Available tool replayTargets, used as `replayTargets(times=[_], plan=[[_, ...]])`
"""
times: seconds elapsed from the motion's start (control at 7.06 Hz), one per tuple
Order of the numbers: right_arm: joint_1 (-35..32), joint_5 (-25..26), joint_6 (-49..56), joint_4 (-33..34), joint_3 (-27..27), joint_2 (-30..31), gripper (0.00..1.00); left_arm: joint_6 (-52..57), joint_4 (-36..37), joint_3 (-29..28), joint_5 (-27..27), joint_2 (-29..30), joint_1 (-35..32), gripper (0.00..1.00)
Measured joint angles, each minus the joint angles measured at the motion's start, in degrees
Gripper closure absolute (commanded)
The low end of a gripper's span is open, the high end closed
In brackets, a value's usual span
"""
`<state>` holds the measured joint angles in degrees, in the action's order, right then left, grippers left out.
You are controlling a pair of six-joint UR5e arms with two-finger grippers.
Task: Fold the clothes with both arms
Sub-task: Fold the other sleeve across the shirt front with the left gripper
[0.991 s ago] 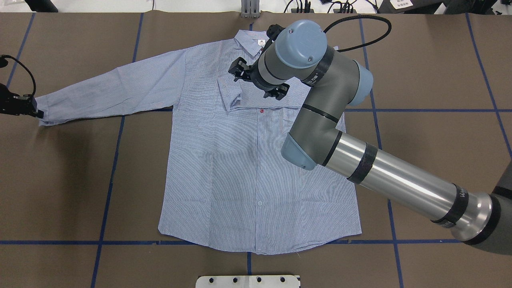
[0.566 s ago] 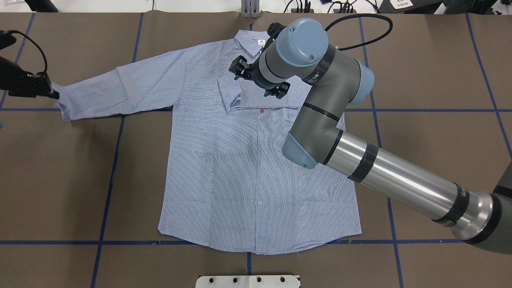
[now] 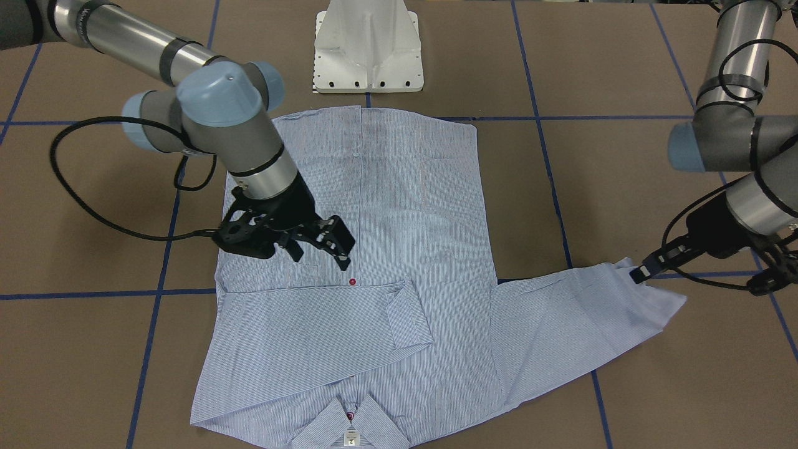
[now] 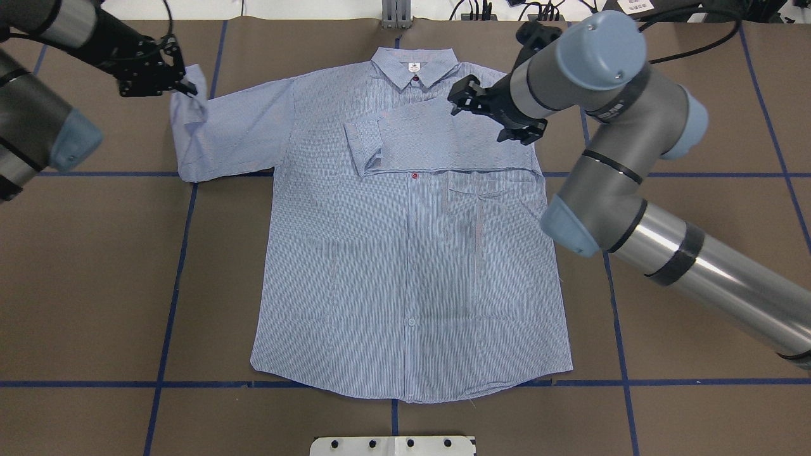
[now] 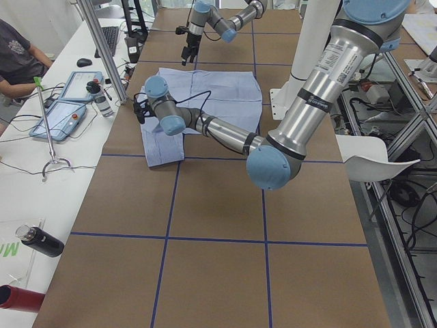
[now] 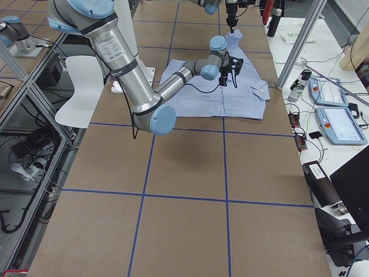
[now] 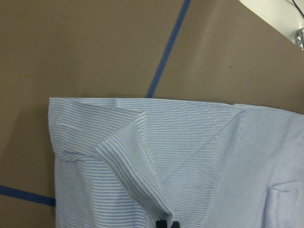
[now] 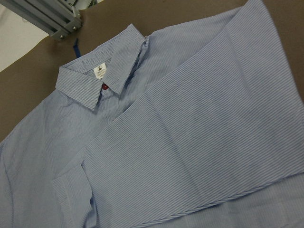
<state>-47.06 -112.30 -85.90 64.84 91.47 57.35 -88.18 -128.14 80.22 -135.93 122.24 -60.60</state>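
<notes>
Left end effector [image 4: 182,86] pinches cuff [image 4: 197,75] of light-blue striped button-up shirt [image 4: 405,266], sleeve axis pointing inward toward torso; right end effector [image 4: 486,120] spread, empty.

Light-blue striped shirt [image 4: 405,266] face-up, one sleeve across its chest, other cuff seemingly in left claw [image 4: 182,87].

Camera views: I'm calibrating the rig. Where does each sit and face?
Front-facing: across the table, facing the white base; left arm, right arm.
Overhead: behind the base, looking down; both arms.
Exterior left: table's left end, looking along; left arm nearest.
Exterior right: table's right end, looking along; right arm nearest.
Left wrist: over the held sleeve; fingertips.
Right wrist: over the collar; no arm.
Shared: overhead and front-facing show the folded sleeve.
</notes>
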Motion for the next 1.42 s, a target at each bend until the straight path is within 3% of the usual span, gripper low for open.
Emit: replayTargets(times=[0.28,0.57,0.85,1.13,1.27,1.42], plan=[[-7.36,-8.15,8.42,-0.06,2.79,7.11,0.0,-11.4,-0.21,-0.07,5.67,8.29,7.22,1.0],[-12.53,-14.21,15.01,-0.28,3.37,11.86,0.0,-19.41,-0.52,-2.99,16.06,17.8,15.36,1.0],[-13.51,-15.13,16.78,-0.38,3.23,13.13,0.0,-23.14,-1.24,-7.21,22.1,23.8,20.01,1.0],[-13.5,-15.15,16.97,-0.34,3.12,13.12,0.0,-24.93,-1.74,-7.8,24.68,24.77,22.6,0.99],[-13.5,-15.16,16.98,-0.33,3.14,13.11,0.0,-25.12,-1.84,-7.78,24.97,24.79,23.17,0.75],[-13.51,-15.2,16.99,-0.33,3.24,13.12,0.0,-25.18,-1.92,-7.75,25.06,24.8,23.64,0.29]])
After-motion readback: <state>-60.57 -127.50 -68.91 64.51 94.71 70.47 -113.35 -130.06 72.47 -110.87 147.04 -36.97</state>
